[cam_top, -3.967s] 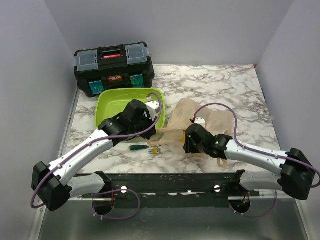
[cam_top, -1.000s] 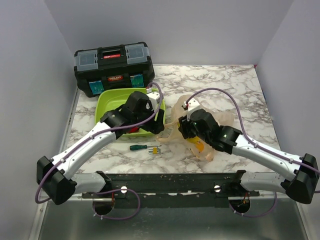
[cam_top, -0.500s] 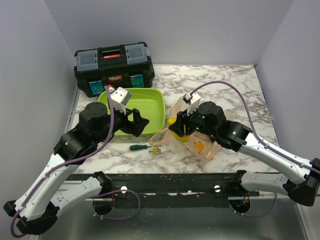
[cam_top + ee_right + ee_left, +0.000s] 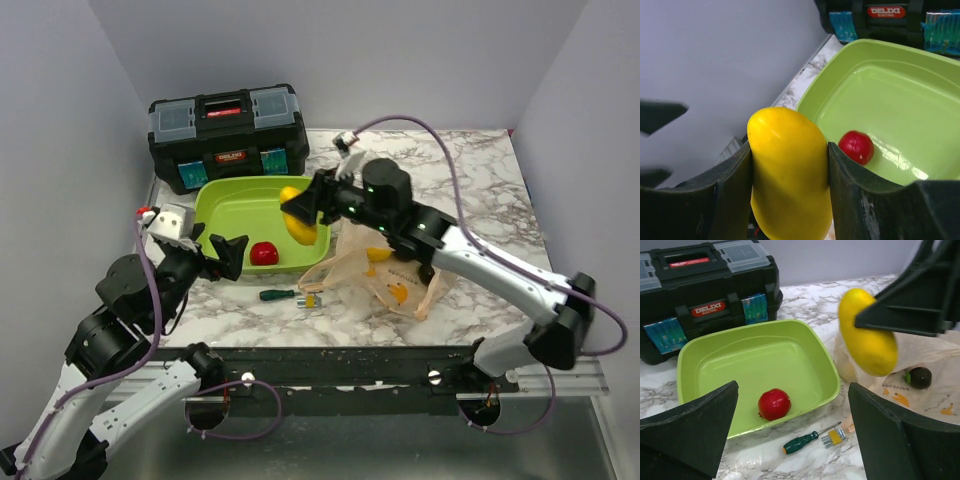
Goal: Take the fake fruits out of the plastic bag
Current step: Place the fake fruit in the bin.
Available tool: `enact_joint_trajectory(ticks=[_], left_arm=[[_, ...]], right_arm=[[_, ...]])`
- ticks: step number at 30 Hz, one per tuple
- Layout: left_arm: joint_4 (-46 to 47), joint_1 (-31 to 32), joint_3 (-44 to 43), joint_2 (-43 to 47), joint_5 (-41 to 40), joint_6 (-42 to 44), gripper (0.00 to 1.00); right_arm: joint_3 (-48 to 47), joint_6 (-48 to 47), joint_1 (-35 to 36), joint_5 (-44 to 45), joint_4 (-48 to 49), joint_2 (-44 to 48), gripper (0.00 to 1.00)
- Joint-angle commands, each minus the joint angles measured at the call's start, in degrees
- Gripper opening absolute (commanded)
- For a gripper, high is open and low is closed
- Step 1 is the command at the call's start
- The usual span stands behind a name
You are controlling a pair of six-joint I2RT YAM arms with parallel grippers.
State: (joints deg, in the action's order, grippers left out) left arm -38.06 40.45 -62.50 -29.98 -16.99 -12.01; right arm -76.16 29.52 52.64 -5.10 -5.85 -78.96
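My right gripper [image 4: 298, 212] is shut on a yellow oblong fake fruit [image 4: 296, 224], held in the air over the right side of the lime-green tray [image 4: 232, 200]. From the right wrist, the yellow fruit [image 4: 790, 170] fills the gap between both fingers [image 4: 860, 200]. The peach plastic bag [image 4: 392, 278] lies crumpled to the right of the tray. Through the bag [image 4: 932, 390] a dark round fruit [image 4: 918, 377] shows. My left gripper [image 4: 216, 256] hovers open and holds nothing, near the tray's front-left corner.
A shiny red ball [image 4: 263, 253] lies in the tray's front part. A black toolbox [image 4: 228, 135] stands behind the tray. A green-handled screwdriver [image 4: 277, 294] and a yellow hex-key set [image 4: 311, 299] lie on the marble in front of the tray.
The right gripper has lifted the yellow fruit out of the bag and carried it left and back over the tray. The left arm has drawn back to the near left, jaws opening wider.
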Motion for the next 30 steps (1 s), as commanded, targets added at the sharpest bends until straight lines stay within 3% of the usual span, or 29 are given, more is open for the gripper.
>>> enact_joint_trajectory(ticks=[1, 7, 11, 17, 24, 30], left_arm=[[-0.3, -0.3, 2.2, 4.1, -5.8, 1.3, 0.91], [-3.6, -0.3, 5.5, 8.7, -7.1, 1.0, 0.91], [-5.2, -0.3, 8.4, 11.5, -6.4, -0.4, 0.91], [-4.4, -0.3, 12.2, 14.5, -5.2, -1.6, 0.91], [-2.7, -0.4, 14.1, 14.8, -5.1, -0.1, 0.91], [-1.3, -0.3, 17.1, 15.3, -6.1, 0.9, 0.91]], right_arm=[[-10.5, 4.0, 2.5, 10.3, -1.1, -13.4, 0.01], [-21.5, 2.2, 3.8, 28.5, -6.3, -27.3, 0.01], [-28.9, 1.2, 3.9, 34.7, -11.6, -35.4, 0.01], [-39.0, 11.4, 4.0, 45.5, -24.3, -47.2, 0.01], [-42.9, 16.0, 4.3, 46.9, -30.0, -54.3, 0.03], [-38.9, 17.0, 4.5, 46.2, -29.8, -53.5, 0.18]])
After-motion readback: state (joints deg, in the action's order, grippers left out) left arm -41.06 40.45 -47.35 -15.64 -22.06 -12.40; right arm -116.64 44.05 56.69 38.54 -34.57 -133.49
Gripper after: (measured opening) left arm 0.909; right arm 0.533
